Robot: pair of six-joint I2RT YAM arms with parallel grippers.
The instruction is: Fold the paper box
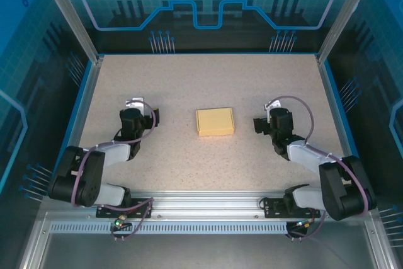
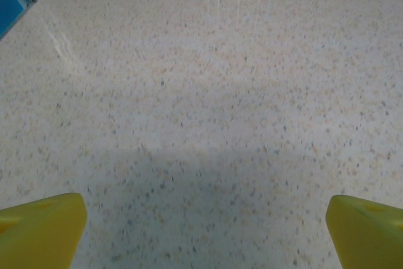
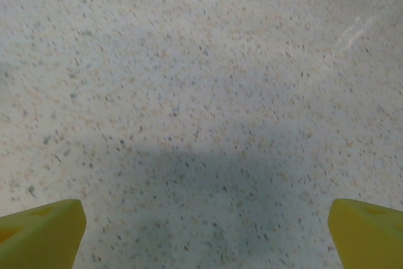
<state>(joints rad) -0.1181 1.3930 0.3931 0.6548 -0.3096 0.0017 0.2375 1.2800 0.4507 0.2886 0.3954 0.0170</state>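
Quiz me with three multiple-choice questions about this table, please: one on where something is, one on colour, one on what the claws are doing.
1. Where does the paper box lie?
A. In the far left corner
B. In the middle of the table
C. Inside a gripper

2. What colour is it?
A. Pale yellow
B. Red
C. Dark blue

3. How are the left gripper and right gripper?
A. Both shut on the box
B. One open, one shut
C. Both open, empty

Answers: 1 B, the top view shows it centred, apart from both grippers; 2 A, its top face is pale yellow; 3 C, each wrist view shows the jaws spread over bare table.
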